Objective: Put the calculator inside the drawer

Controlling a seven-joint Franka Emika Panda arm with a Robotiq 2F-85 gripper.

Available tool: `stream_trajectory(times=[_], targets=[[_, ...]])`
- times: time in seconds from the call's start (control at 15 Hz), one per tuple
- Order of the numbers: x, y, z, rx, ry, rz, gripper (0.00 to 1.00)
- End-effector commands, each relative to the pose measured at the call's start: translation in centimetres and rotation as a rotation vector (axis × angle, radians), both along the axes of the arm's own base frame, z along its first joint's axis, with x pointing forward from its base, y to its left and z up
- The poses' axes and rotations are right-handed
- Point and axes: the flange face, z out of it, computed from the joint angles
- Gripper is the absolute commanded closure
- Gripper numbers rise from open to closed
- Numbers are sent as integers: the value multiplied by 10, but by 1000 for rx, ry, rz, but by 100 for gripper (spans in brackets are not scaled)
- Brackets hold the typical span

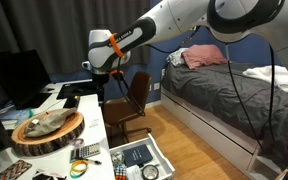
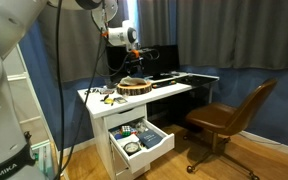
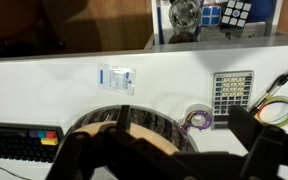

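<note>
The grey calculator [image 3: 232, 93] lies flat on the white desk near its front edge, and it also shows in an exterior view [image 1: 84, 152]. The white drawer [image 1: 167, 160] [image 2: 149, 152] is pulled open below the desk and holds a dark blue book, puzzle cubes and a round metal item. In the wrist view the drawer [image 3: 154, 30] is at the top. My gripper [image 3: 169, 160] is open and empty. It hovers well above the round wooden tray [image 3: 124, 125], up and away from the calculator. It shows in both exterior views [image 1: 102, 88] [image 2: 127, 68].
The wooden tray [image 1: 49, 130] [image 2: 136, 87] holds a cloth-like item. A purple tape ring [image 3: 197, 120] and a pen [image 3: 280, 84] lie by the calculator. A keyboard [image 3: 19, 140], monitors [image 1: 19, 75], a brown office chair [image 2: 229, 115] and a bed [image 1: 224, 95] stand around.
</note>
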Motion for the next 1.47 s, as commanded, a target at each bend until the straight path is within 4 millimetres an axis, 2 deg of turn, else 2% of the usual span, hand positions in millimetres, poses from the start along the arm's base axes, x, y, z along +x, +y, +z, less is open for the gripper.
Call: stream_trajectory(times=[0.0,0.4,0.93,1.4], targets=[[-1,37,-19,13,44,24,0],[-11,83,-62,3,98,39,0],[-21,106,-111,-58,138,41,0],[-45,128,-141,-159,166,98,0]])
